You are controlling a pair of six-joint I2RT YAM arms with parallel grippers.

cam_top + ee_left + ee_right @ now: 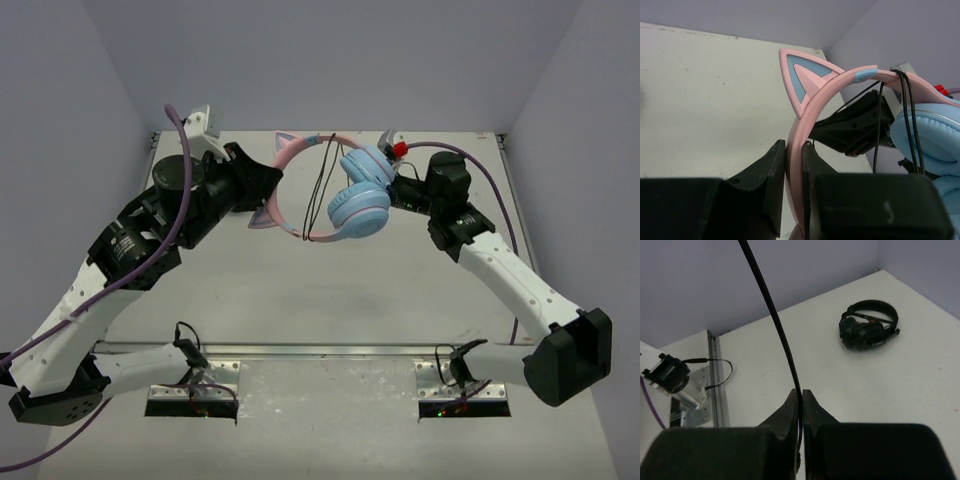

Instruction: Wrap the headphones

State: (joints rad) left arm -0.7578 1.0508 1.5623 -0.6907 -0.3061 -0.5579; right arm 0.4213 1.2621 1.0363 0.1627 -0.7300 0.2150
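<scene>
Top external view: headphones (358, 208) held up above the desk (340, 290), toward its far side
Left hand (794, 155): clamped on the pink headband (840, 82), fingers tight against both faces
Right hand (801, 399): pinched shut on the thin black cable (777, 325)
Cable run: draped over the headband, beside the blue earcups (925, 135)
Black headphones (869, 326): laid flat on the desk, apart from both hands

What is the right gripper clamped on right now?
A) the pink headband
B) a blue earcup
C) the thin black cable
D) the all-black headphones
C: in the right wrist view the right gripper is shut on the thin black cable, which runs up from between its fingers; the left gripper holds the pink headband.
</scene>
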